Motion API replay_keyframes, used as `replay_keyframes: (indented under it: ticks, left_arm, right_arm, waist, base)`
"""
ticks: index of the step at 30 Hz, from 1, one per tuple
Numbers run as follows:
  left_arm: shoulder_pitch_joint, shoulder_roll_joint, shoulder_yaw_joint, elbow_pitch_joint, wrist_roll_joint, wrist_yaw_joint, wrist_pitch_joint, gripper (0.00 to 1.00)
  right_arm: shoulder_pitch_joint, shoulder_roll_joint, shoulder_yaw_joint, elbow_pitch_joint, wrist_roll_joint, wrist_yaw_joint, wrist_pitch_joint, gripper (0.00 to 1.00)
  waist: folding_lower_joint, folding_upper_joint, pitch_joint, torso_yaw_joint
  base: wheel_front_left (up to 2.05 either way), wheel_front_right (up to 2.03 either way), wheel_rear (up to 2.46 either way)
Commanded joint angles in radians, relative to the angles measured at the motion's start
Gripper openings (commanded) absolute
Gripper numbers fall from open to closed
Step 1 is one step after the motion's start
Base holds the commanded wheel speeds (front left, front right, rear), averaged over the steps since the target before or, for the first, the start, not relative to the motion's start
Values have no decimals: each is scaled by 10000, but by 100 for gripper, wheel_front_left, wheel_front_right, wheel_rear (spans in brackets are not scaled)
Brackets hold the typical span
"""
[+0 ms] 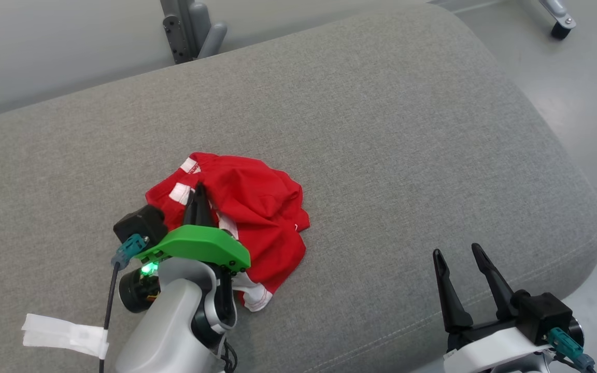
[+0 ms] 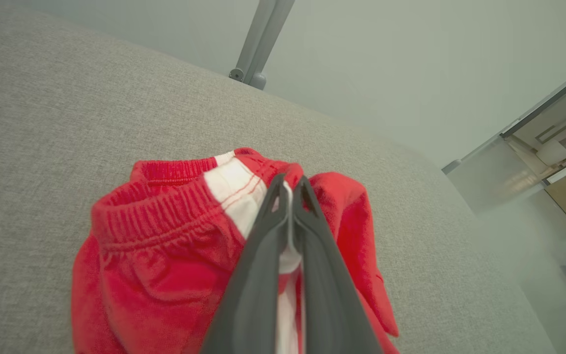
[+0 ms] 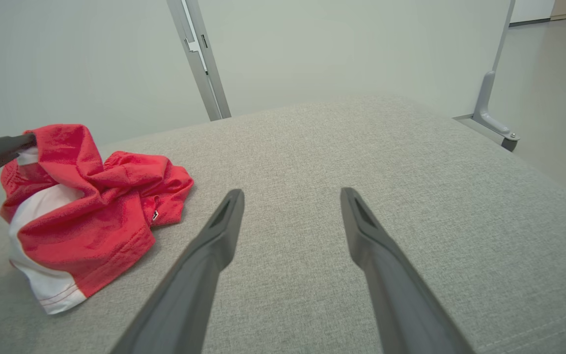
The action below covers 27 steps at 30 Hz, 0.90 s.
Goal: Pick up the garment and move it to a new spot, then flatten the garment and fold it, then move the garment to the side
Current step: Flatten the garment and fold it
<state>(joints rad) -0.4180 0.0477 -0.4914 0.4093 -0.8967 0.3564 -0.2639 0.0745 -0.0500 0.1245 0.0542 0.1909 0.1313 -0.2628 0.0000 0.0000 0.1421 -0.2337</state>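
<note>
One garment (image 1: 249,207), two grippers, one cushion (image 1: 381,129).

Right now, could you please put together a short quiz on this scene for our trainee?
1. True or false: the right gripper is shut on the red shorts.
2. What is the left gripper clamped on? A) the shorts' white stripe; B) the cushion's seam; C) nothing.
3. Fill in: the shorts rest crumpled on a grey ___.
Key: 1 false, it stands open, apart from the shorts; 2 A; 3 fabric cushion.
</note>
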Motion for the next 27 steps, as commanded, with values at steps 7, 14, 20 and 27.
replay_keyframes:
  ticks: [7, 14, 20, 27]
  left_arm:
    - [-558, 89, 480, 1614, 1122, -969, -8, 100]
    - [-291, 1023, -369, 108, 2570, -1446, 235, 100]
    - [1136, 2272, -856, -3318, 2551, -850, 2347, 100]
    - [2684, 3108, -1302, -4891, 2306, -176, 4020, 100]
  right_arm:
    - [57, -12, -179, 21, 9, -10, -29, 100]
    - [313, -13, -392, -24, -71, -10, -29, 100]
    - [417, -8, -635, -153, -67, -10, -29, 100]
    - [92, -11, -446, -201, 17, -10, -27, 100]
  waist:
    - [0, 0, 104, -207]
    - [0, 0, -55, -49]
    - [0, 0, 7, 190]
    - [0, 0, 411, 231]
  base:
    - [0, 0, 0]
    - [0, 0, 0]
    - [0, 0, 0]
    - [0, 0, 0]
